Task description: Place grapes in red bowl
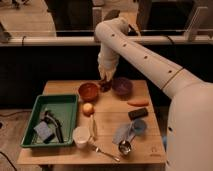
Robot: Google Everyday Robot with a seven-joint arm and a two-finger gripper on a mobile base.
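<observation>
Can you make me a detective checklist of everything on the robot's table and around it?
Surface: wooden table, crowded with things.
Job's things: red bowl at the back, no grapes seen inside; grapes, a dark lump just right of that bowl, under the gripper.
Clutter: purple bowl, yellow fruit, carrot, white cup, green tray holding small tools.
Gripper: gripper raised over the back of the table, between the two bowls, right at the grapes.
Cables: black cable on the floor at the lower left of the table.
Surroundings: white arm reaching in from the right; metal rail behind the table.
</observation>
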